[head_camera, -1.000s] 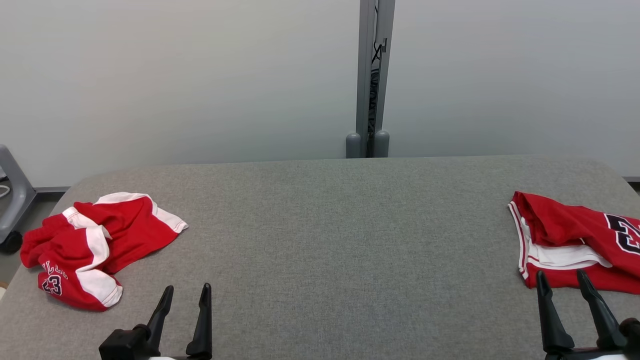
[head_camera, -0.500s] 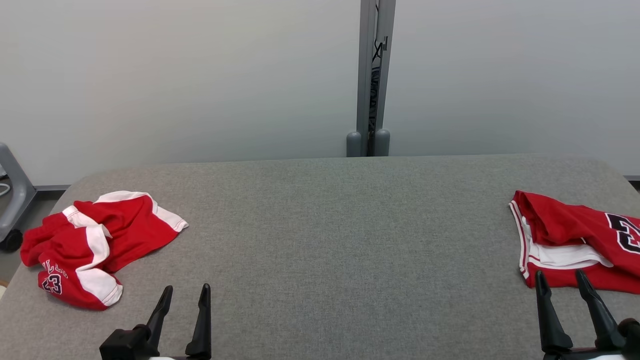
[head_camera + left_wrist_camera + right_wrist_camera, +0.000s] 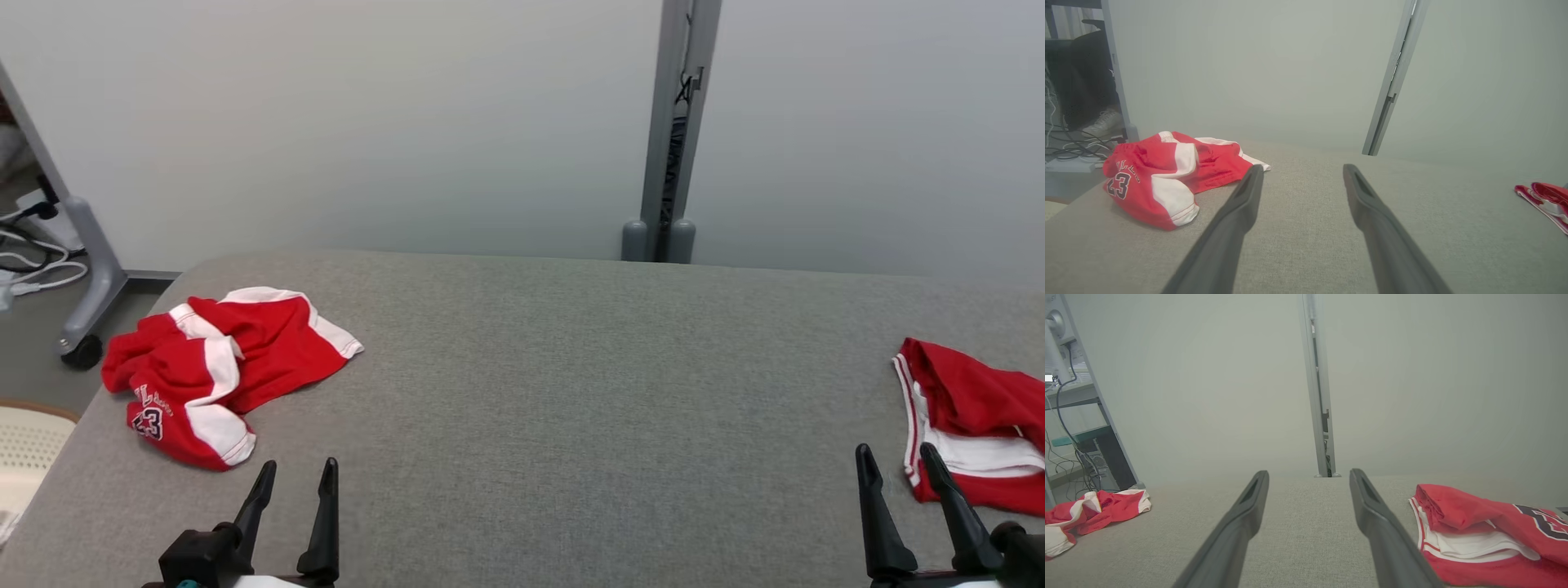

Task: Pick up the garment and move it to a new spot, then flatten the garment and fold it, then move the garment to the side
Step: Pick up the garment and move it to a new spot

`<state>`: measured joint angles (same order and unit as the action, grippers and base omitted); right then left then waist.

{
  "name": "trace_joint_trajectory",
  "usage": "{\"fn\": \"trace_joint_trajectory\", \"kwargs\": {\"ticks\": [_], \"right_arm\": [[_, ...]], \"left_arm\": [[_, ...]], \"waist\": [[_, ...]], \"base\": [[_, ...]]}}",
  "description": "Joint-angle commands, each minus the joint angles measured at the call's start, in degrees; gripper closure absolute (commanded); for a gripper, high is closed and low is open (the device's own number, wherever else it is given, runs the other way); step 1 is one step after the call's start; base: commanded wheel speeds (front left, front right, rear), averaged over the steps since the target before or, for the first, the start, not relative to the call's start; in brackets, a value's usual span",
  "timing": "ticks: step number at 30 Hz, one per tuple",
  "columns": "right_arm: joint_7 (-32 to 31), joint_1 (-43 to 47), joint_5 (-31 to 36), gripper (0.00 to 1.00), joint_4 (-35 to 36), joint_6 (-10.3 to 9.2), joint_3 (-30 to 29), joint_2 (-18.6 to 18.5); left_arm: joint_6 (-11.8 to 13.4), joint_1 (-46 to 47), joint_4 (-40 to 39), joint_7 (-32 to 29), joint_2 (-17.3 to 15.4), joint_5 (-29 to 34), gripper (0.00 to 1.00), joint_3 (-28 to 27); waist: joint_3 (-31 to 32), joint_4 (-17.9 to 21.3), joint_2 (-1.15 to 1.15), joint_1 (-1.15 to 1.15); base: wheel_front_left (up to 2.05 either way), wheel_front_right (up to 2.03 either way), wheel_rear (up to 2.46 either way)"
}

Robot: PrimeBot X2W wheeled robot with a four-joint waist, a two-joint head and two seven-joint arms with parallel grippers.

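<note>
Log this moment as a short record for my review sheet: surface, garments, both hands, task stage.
surface: grey fabric-covered table
garment one: crumpled red garment, white panels, number 23, at the table's left end
garment two: red jersey, loosely folded, at the table's right end
left hand: open, empty, apart from the crumpled red garment
right hand: open, empty, near the red jersey, not touching
task stage: nothing picked up yet

Crumpled red garment (image 3: 245,367) left, folded garment (image 3: 971,404) right
</note>
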<state>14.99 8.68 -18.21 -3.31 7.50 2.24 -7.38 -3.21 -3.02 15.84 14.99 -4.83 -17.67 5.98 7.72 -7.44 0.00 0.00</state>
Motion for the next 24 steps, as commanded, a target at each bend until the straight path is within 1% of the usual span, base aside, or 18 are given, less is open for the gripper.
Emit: {"fn": "trace_joint_trajectory", "kwargs": {"ticks": [1, 14, 18, 24], "right_arm": [[0.29, -0.66, -0.45, 0.0, -0.35, 0.01, 0.1, 0.03], [0.3, -2.18, -0.92, 0.0, -1.48, 0.01, 2.36, 1.58], [0.29, -2.51, -0.84, 0.0, -1.66, 0.01, 3.03, 1.95], [0.3, -3.45, -0.84, 0.0, -2.15, 0.01, 4.19, 2.22]], "left_arm": [[-0.03, 0.97, 0.2, 0.22, -0.53, 0.32, 0.0, -0.4], [0.31, 2.22, 0.48, 0.2, -1.75, 0.56, 0.0, -0.85], [0.33, 2.54, 0.43, 0.21, -1.97, 0.28, 0.0, -0.84], [0.46, 2.7, 0.31, 0.2, -2.4, 0.07, 0.0, -0.89]], "waist": [[0.08, -1.81, 0.0, 0.0], [-0.63, -11.74, 0.0, 0.0], [-1.13, -13.77, 0.0, 0.0], [-1.61, -15.67, 0.0, 0.0]], "base": [[0.0, 0.0, 0.0], [0.0, 0.0, 0.0], [0.0, 0.0, 0.0], [0.0, 0.0, 0.0]]}}
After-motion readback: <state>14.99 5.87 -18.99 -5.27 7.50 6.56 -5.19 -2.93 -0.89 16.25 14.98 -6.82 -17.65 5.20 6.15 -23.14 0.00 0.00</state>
